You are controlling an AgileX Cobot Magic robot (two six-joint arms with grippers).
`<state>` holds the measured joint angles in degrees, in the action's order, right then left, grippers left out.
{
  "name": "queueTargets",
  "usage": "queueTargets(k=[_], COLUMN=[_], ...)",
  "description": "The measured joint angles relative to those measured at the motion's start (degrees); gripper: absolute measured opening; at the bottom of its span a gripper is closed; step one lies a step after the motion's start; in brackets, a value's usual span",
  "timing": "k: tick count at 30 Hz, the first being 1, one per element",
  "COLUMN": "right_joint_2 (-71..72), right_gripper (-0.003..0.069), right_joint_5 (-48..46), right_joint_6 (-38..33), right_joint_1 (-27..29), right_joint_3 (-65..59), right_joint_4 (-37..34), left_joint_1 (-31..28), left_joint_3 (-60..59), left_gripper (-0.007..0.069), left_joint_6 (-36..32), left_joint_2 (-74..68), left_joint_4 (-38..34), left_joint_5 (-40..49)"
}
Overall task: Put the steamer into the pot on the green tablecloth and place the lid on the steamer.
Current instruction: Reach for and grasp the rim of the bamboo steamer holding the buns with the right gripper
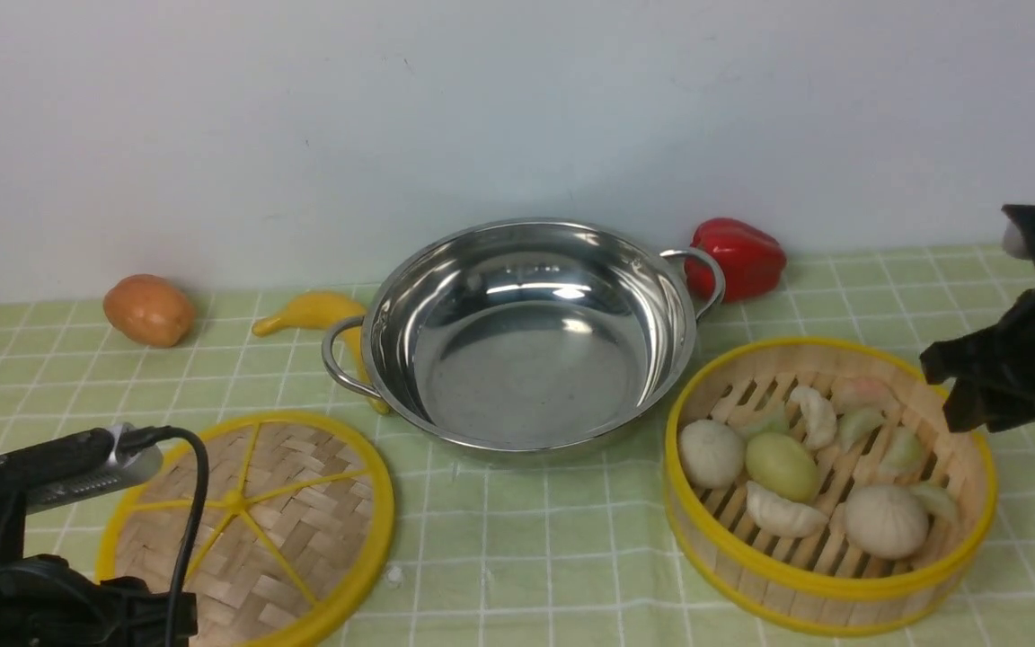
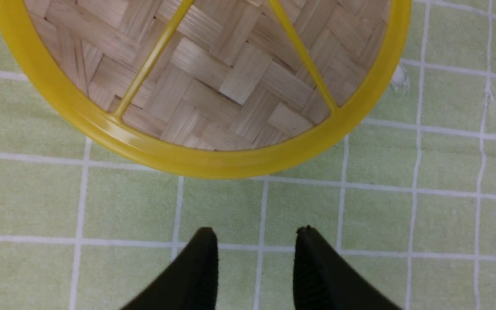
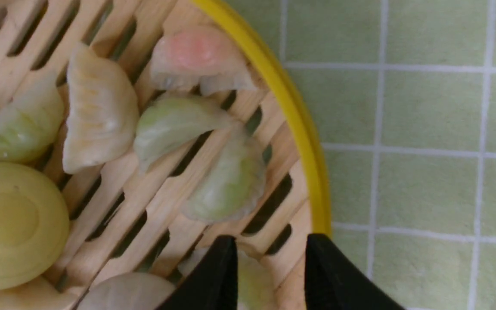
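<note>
Seems a staged kitchen set-up: bare white wall point(image 1: 517, 108), pale green white-gridded tablecloth point(image 1: 517, 557), wide shiny stainless-steel pot point(image 1: 531, 332), glossy red bell pepper point(image 1: 742, 256).

Tablecloth point(image 1: 553, 557) is pale green, white-gridded; lid point(image 1: 302, 503) woven tan, yellow-rimmed; dumpling point(image 3: 196, 56) seemingly pinkish.

Centred on the near side, we look forward and down across the green tablecloth point(image 1: 517, 557) to the far wall point(image 1: 517, 108). Our wrist cameras face down, close: left on the near rim of the lid point(image 2: 230, 64), right on the right rim of the steamer point(image 3: 304, 137), and the front view shows both too.
</note>
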<state>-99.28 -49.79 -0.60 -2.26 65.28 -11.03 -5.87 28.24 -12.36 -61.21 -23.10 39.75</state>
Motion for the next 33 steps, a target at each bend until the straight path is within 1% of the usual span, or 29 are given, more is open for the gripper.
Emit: queueTargets(k=[7, 16, 20, 26, 33], right_joint_2=[-2.9, -2.9, -2.9, -2.9, -4.4], right_gripper=[0.024, 0.024, 0.024, 0.024, 0.024], right_joint_5=[1.2, 1.0, -1.0, -3.4, -3.7], right_joint_6=[1.6, 1.8, 1.8, 3.3, 4.4], right_joint_1=[-1.5, -1.6, -1.6, -1.6, -1.6], right_joint_3=[0.0, 1.7, 4.0, 5.1, 5.1], right_joint_4=[4.6, 5.1, 5.5, 9.3, 11.0], left_joint_1=[0.0, 0.0, 0.0, 0.0, 0.0], left_joint_3=[0.0, 0.0, 0.0, 0.0, 0.0], left_gripper=[0.0243, 0.0243, 0.0243, 0.0243, 0.0243], left_joint_6=[-0.3, -0.3, -0.3, -0.3, -0.3], left_joint_2=[0.0, 0.0, 0.0, 0.0, 0.0], left_joint_4=[-0.1, -0.1, -0.1, -0.2, -0.2], left_joint_5=[0.0, -0.7, -0.7, -0.7, -0.8])
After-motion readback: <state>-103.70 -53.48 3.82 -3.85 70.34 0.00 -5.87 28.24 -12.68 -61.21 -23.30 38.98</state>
